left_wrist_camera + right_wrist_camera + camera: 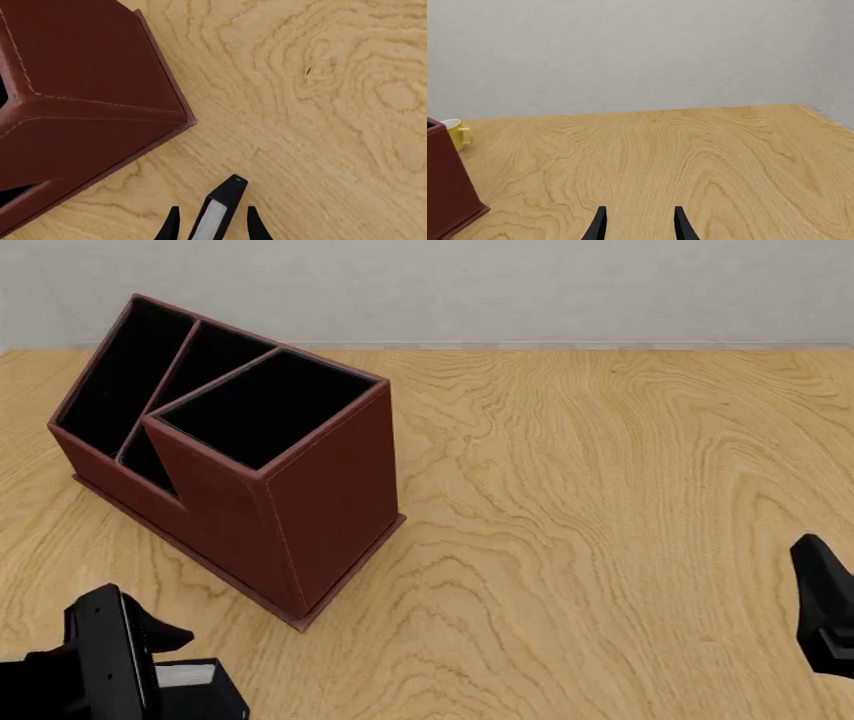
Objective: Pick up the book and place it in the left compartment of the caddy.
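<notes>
The caddy [327, 505] stands at the table's left, its taller square end toward me. Its left compartment [127, 375] is the narrow black slot on the far-left side, with nothing in it. The book [219, 212], black with a white page edge, stands on edge and tilted between my left gripper's [213, 222] fingers, with a gap on each side. That gripper is open, just off the caddy's [87, 100] near corner. From the front, the left gripper [167, 668] sits at the bottom left, with the book's pale edge [187, 676] showing. My right gripper [639, 222] is open and holds nothing.
A yellow mug [457, 132] stands behind the caddy's [447, 185] wall, near the table's far edge. The right arm [827, 605] waits at the right border, far from the caddy. Bare wood spreads between the two arms.
</notes>
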